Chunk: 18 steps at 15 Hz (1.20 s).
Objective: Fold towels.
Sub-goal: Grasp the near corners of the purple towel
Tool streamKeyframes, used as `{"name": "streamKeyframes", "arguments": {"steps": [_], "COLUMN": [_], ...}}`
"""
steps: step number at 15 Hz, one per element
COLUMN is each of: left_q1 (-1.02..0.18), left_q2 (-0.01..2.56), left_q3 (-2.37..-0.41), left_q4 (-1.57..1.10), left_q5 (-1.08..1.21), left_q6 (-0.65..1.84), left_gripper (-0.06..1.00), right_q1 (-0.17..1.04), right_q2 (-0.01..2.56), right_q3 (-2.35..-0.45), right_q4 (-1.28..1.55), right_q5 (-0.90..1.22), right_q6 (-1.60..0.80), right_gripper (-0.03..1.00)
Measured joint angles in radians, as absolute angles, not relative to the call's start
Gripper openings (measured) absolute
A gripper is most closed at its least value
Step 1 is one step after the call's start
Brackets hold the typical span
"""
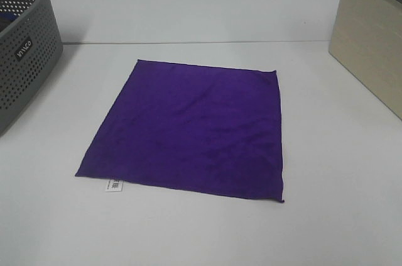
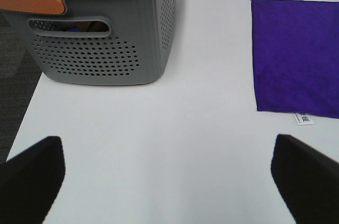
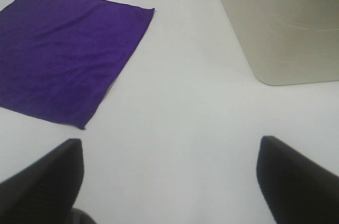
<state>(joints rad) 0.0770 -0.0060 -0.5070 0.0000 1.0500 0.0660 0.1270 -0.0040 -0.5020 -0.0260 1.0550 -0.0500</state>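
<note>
A deep purple towel lies spread flat as a square on the white table, with a small white label sticking out at its near left corner. It also shows in the left wrist view with its label, and in the right wrist view. No gripper shows in the exterior high view. My left gripper is open and empty above bare table, left of the towel. My right gripper is open and empty above bare table, right of the towel.
A grey perforated basket stands at the table's left; in the left wrist view the basket holds brown and blue cloth. A beige box stands at the right, also in the right wrist view.
</note>
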Motion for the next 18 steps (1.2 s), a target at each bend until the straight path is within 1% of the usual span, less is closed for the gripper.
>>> {"name": "streamKeyframes", "arguments": {"steps": [18], "left_q1": [0.077], "left_q2": [-0.006], "left_q3": [-0.507], "left_q4": [-0.006], "left_q5": [1.050], "left_q6": [0.069], "left_gripper": [0.99], "right_q1": [0.127], "right_q2": [-0.004], "right_q3": [-0.502], "right_q4": [-0.026], "right_q5": [1.055], "right_q6": [-0.043], "right_gripper": [0.85]}}
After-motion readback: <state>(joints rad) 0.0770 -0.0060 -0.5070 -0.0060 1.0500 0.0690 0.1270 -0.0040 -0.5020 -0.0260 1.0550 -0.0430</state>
